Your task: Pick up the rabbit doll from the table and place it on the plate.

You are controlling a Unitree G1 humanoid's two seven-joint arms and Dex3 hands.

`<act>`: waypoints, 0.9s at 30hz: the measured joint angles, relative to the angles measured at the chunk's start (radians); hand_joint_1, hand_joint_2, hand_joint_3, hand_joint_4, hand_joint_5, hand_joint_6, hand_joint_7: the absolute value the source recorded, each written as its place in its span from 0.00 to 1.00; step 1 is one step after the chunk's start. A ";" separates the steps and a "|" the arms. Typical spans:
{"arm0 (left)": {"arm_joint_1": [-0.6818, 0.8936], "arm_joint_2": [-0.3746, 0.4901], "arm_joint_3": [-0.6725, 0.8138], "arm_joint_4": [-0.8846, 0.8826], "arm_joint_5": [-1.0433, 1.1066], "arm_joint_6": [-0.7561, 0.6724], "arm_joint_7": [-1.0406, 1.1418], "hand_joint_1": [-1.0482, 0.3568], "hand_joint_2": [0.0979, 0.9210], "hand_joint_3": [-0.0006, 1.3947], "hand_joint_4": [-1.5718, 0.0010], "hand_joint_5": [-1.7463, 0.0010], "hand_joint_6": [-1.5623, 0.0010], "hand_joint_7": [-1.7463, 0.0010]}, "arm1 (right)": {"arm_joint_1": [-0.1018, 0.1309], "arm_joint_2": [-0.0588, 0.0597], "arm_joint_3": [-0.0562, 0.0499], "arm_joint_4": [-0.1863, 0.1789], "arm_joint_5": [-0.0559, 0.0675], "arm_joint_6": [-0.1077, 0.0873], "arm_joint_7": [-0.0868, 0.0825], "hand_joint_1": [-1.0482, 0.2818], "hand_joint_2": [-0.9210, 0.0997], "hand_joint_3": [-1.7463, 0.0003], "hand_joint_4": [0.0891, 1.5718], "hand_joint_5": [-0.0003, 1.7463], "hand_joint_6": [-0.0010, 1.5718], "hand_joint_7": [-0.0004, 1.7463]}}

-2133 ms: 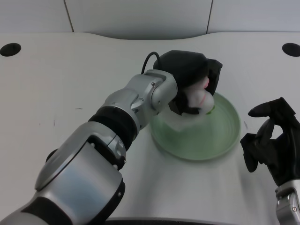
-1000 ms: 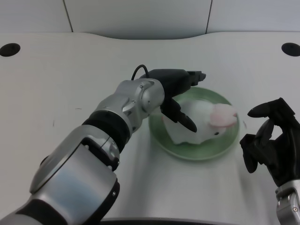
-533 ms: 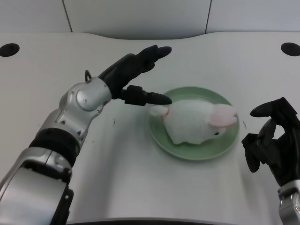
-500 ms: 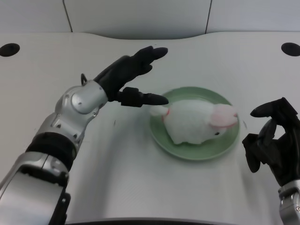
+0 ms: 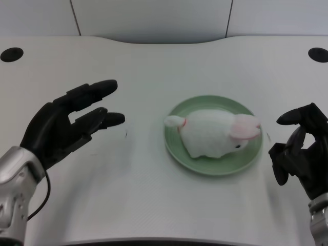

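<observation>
Lying on the plate (image 5: 179,148), rabbit doll (image 5: 212,134) released; left hand (image 5: 64,128) withdrawn, fingers wide.

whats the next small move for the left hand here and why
Probably just pull the left hand a little further toward the robot and let it rest. The rabbit doll already lies on the green plate, inside its rim, and the hand is empty with fingers spread, well clear to the plate's left. Nothing seems left to grasp or adjust.
</observation>
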 measured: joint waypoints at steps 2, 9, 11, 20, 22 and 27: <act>0.043 0.007 0.011 -0.055 -0.014 0.053 0.004 0.32 1.00 0.31 0.64 0.52 0.60 0.94 | 0.000 -0.002 -0.002 0.000 0.003 0.003 0.000 0.58 0.05 0.19 1.00 1.00 0.73 1.00; 0.279 0.018 0.090 -0.236 -0.174 0.249 0.006 0.33 1.00 0.33 0.57 0.38 0.52 0.94 | -0.004 -0.030 -0.005 0.021 -0.011 -0.050 0.039 0.57 0.11 0.17 1.00 1.00 0.75 1.00; 0.324 0.010 0.110 -0.244 -0.200 0.256 0.006 0.33 1.00 0.33 0.57 0.32 0.49 0.94 | -0.005 -0.030 -0.006 0.025 -0.011 -0.052 0.042 0.57 0.12 0.17 1.00 1.00 0.75 1.00; 0.418 -0.062 0.145 -0.252 -0.210 0.183 0.019 0.31 1.00 0.35 0.59 0.19 0.39 0.92 | -0.006 -0.036 -0.013 0.036 -0.019 -0.056 0.047 0.61 0.12 0.15 1.00 1.00 0.76 1.00; 0.421 -0.071 0.145 -0.252 -0.204 0.157 0.032 0.32 1.00 0.36 0.61 0.12 0.45 0.77 | -0.006 -0.036 -0.013 0.044 -0.023 -0.062 0.045 0.60 0.14 0.15 1.00 1.00 0.75 1.00; 0.420 -0.095 0.153 -0.242 -0.193 0.072 0.054 0.34 1.00 0.36 0.66 0.05 0.66 0.41 | -0.009 -0.036 -0.012 0.058 -0.024 -0.086 0.045 0.58 0.15 0.14 1.00 1.00 0.74 1.00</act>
